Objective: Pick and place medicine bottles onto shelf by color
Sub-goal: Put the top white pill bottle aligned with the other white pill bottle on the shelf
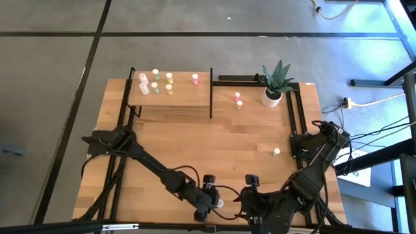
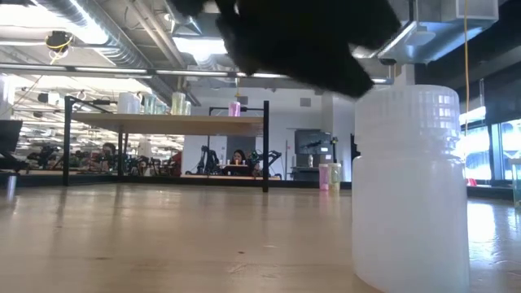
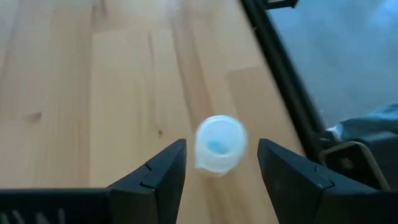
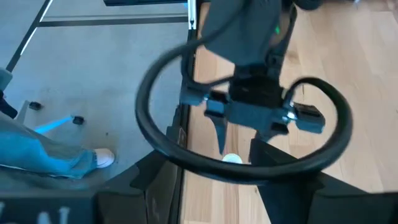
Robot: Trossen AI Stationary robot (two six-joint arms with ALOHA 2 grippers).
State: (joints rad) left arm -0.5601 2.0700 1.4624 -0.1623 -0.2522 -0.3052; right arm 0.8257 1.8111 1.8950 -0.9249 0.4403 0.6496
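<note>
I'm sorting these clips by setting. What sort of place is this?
Probably a robotics lab or open workshop. Exposed ducts and strip lights run along the ceiling, people sit at desks beyond the table, and more robot arms stand back there. Cables trail over the bare grey floor beside the wooden table.

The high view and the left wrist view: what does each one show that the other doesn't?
Only the high view shows the shelf carrying a cluster of medicine bottles, the potted plant, loose bottles on the table, and the right gripper waiting near the front edge. Only the left wrist view shows the bluish mark on top of the near bottle and the open fingers either side of it, apart. Both show the left gripper over that bottle and the wooden table.
</note>
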